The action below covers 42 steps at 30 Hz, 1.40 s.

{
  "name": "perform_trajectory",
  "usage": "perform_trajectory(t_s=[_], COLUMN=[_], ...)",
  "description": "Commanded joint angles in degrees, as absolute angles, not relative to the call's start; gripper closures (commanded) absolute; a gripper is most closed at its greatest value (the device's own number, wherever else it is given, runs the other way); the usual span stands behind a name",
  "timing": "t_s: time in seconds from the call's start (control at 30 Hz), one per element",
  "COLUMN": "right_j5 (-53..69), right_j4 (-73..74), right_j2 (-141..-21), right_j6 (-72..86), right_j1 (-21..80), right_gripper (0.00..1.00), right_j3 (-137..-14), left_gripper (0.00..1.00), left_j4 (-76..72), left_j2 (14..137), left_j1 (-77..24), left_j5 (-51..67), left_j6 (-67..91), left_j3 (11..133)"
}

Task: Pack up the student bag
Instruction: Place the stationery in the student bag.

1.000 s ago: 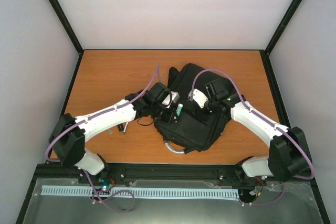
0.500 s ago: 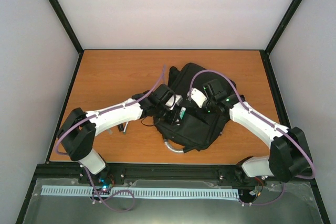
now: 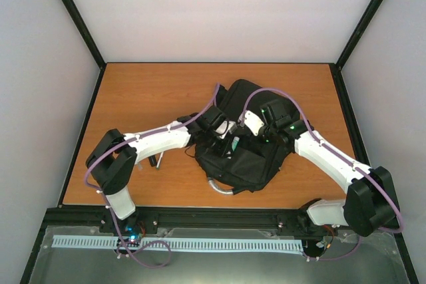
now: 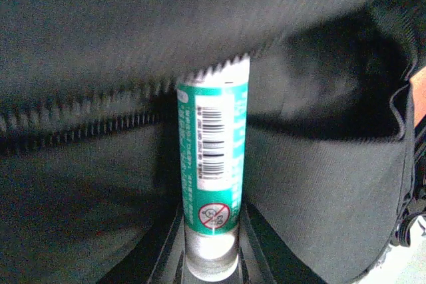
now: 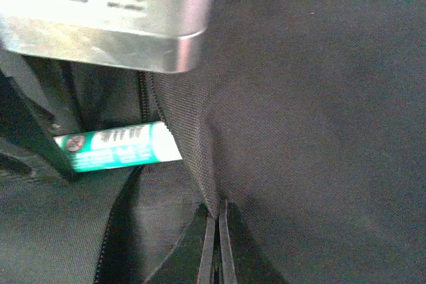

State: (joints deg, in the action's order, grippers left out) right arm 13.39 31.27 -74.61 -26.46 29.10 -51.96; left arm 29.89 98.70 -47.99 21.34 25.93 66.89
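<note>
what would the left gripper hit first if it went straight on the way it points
Probably the black fabric backpack: the green-and-white tube held in the left gripper has its tip at the zip-edged upper flap, though it might slip beneath into the opening.

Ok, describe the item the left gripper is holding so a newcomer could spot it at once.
Start at the big black student bag in the middle of the wooden table. At its open zip, the left gripper holds a slim tube. It is the only green and white thing, with a barcode label, amid black fabric.
</note>
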Motion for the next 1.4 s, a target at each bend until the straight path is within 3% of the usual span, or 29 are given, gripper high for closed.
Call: perform_trajectory(t_s=[0.0, 0.17, 0.4, 0.6, 0.77, 1.0, 1.23, 1.37], right_j5=[19.4, 20.1, 19.6, 19.3, 19.2, 19.3, 19.9, 20.9], right_j4=[31.7, 32.2, 32.2, 32.2, 32.1, 32.1, 32.0, 32.1], right_j2=[-73.4, -74.1, -74.2, -74.6, -74.7, -74.6, -74.0, -73.4], right_j6=[-27.1, -27.5, -27.7, -27.5, -27.6, -27.5, -27.4, -27.6], right_j1=[29.6, 29.6, 29.6, 29.6, 29.6, 29.6, 29.6, 29.6], right_gripper=[0.97, 0.97, 0.97, 0.97, 0.97, 0.97, 0.97, 0.97], right_j3=[-52.2, -52.4, -52.2, -52.4, -52.4, -52.5, -52.5, -52.4], left_gripper=[0.99, 0.98, 0.86, 0.52, 0.41, 0.44, 0.78, 0.86], left_j4=[30.6, 34.4, 38.3, 38.9, 38.0, 33.0, 25.6, 21.7], left_j2=[100.7, 102.9, 105.4, 99.8, 92.3, 86.1, 86.7, 90.5], left_j1=[-48.1, -47.8, -47.6, -47.7, -47.7, -47.7, -47.7, -47.7], left_j5=[19.6, 16.0, 13.1, 11.0, 10.0, 10.4, 13.5, 14.9], left_j6=[22.6, 20.7, 20.4, 21.6, 23.4, 27.9, 30.1, 30.7], left_j3=[73.1, 79.7, 84.1, 80.9, 76.3, 66.6, 60.5, 60.6])
